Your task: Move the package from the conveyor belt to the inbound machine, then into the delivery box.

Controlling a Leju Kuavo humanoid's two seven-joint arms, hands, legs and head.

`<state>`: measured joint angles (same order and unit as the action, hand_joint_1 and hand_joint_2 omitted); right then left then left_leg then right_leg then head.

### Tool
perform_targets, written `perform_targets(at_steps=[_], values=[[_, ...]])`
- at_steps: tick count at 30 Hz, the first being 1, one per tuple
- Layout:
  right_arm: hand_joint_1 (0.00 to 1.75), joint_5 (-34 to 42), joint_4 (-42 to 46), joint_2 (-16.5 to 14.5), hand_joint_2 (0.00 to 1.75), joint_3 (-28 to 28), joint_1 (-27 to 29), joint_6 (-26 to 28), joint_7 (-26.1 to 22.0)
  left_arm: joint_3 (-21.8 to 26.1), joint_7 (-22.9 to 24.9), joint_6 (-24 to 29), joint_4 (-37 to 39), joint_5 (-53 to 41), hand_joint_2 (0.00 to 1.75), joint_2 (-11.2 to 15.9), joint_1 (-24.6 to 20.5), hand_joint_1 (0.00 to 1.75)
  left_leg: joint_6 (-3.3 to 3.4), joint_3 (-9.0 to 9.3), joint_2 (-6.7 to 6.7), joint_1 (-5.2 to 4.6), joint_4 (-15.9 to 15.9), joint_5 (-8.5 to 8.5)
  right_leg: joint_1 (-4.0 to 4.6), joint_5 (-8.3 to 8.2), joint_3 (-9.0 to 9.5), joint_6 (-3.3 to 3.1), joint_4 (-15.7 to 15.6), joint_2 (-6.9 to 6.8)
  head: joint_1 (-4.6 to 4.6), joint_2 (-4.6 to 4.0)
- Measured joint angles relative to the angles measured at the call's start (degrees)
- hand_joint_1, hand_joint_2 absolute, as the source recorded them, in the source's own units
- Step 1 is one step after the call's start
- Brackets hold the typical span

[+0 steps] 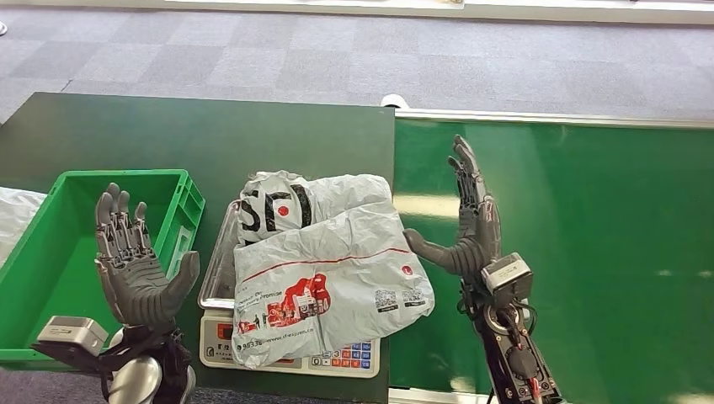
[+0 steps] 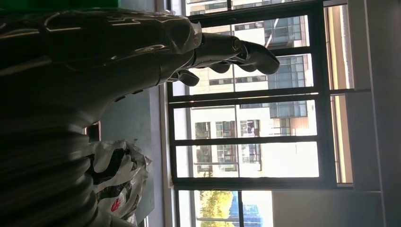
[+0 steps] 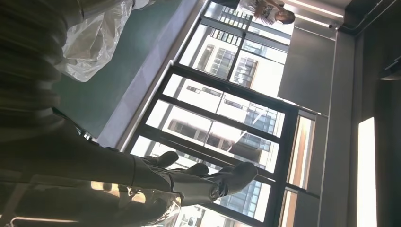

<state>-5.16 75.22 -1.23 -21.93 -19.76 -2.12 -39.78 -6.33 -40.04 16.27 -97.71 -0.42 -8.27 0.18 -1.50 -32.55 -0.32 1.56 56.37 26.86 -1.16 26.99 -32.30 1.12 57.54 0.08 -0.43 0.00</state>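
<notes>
A grey plastic package (image 1: 324,265) with red and black print lies crumpled on the weighing scale (image 1: 345,360), covering its steel pan. A corner of the package (image 2: 120,182) also appears in the left wrist view, and its edge (image 3: 94,40) in the right wrist view. My right hand (image 1: 471,220) stands upright and open over the green conveyor belt (image 1: 589,252), just right of the package, thumb near its edge. My left hand (image 1: 135,261) is raised with fingers spread, palm toward me, in front of the green delivery box (image 1: 50,252), holding nothing.
The scale sits on a dark green table (image 1: 168,135) left of the belt. Something white (image 1: 13,215) lies left of the box. Grey carpet floor (image 1: 337,59) stretches beyond. Large windows (image 2: 246,142) stand in both wrist views.
</notes>
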Motion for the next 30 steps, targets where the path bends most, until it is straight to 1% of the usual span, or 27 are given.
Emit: perform_targets(at_steps=[10,14,17,21,22,23,24,26,27,28,30], values=[[0.00,-0.3,0.2,-0.2,1.75,0.5,0.2,0.2,0.0,0.2,0.0,-0.1,0.0,-0.2,1.75,-0.2,0.0,0.00,0.00,0.01,0.00,0.00,0.0,0.00,0.00,0.00,-0.01,0.00,0.0,0.00,-0.01,0.00],[0.00,-1.7,0.3,-1.0,1.75,2.3,1.3,1.6,0.0,-0.2,0.0,-1.3,0.5,-1.8,1.75,-0.2,-0.3,0.00,0.00,0.01,-0.01,0.00,0.0,0.00,0.00,0.00,-0.01,0.00,0.0,0.00,-0.01,0.00],[0.00,-2.0,0.4,-2.4,1.75,5.1,2.7,1.8,0.0,-1.8,0.0,-2.1,1.1,-3.7,1.75,0.1,-1.1,0.00,0.00,0.01,-0.02,0.00,0.0,0.00,0.00,0.00,-0.01,0.00,0.0,0.00,0.00,0.00],[0.00,-2.2,0.4,-4.4,1.75,8.7,4.4,0.1,0.2,-5.7,0.2,-2.1,2.1,-7.0,1.75,1.2,-3.3,0.00,0.00,0.02,-0.01,0.00,0.0,0.00,0.00,0.00,-0.03,0.00,0.0,-0.01,-0.01,0.00],[0.00,-2.4,0.4,-4.8,1.75,9.2,5.1,-0.2,0.3,-6.9,1.0,-2.8,2.6,-8.6,1.75,1.6,-4.0,0.00,0.00,0.04,-0.01,0.00,0.0,0.00,0.00,0.00,-0.07,0.00,0.0,-0.01,-0.02,0.00],[0.00,-2.6,0.4,-5.2,1.75,9.7,5.8,-0.3,0.4,-8.3,3.1,-4.7,3.8,-11.5,1.75,2.0,-5.2,0.00,0.00,0.05,-0.08,0.00,0.0,0.00,-0.01,0.01,-0.07,0.00,0.0,-0.07,-0.02,0.00],[0.00,-2.7,0.4,-5.5,1.75,10.3,6.6,-0.3,0.6,-9.9,6.6,-7.6,6.0,-16.4,1.75,2.4,-6.7,0.00,0.00,0.06,-0.17,-0.01,0.0,0.00,-0.02,0.03,-0.03,0.01,0.0,-0.16,-0.03,0.00],[0.00,-3.0,0.4,-6.0,1.75,11.1,8.1,-0.4,0.7,-13.1,14.8,-13.4,12.3,-29.3,1.75,2.7,-9.7,0.00,0.00,0.05,-0.21,-0.02,0.0,-0.01,-0.04,0.02,0.08,0.00,0.0,-0.22,0.01,0.00],[0.00,-3.1,0.4,-6.3,1.75,11.5,8.8,-0.6,0.7,-14.4,17.4,-15.0,15.7,-35.2,1.75,2.5,-10.7,0.00,0.00,0.05,-0.06,-0.03,0.0,0.00,-0.04,-0.03,0.06,-0.03,0.0,-0.09,0.01,0.00],[0.00,-3.1,0.4,-6.6,1.75,11.9,9.4,-0.7,0.7,-15.2,18.5,-15.8,18.5,-38.9,1.75,2.3,-11.5,0.00,0.00,0.05,0.12,-0.03,0.0,0.00,-0.04,-0.08,0.00,-0.05,0.0,0.07,0.02,0.00],[0.00,-3.3,0.5,-7.0,1.75,12.7,10.4,-0.9,0.7,-16.4,18.8,-16.8,23.3,-41.7,1.75,2.0,-13.3,0.00,-0.01,0.04,0.33,-0.03,0.0,0.00,-0.05,-0.14,-0.09,-0.07,0.0,0.25,0.00,0.00]])
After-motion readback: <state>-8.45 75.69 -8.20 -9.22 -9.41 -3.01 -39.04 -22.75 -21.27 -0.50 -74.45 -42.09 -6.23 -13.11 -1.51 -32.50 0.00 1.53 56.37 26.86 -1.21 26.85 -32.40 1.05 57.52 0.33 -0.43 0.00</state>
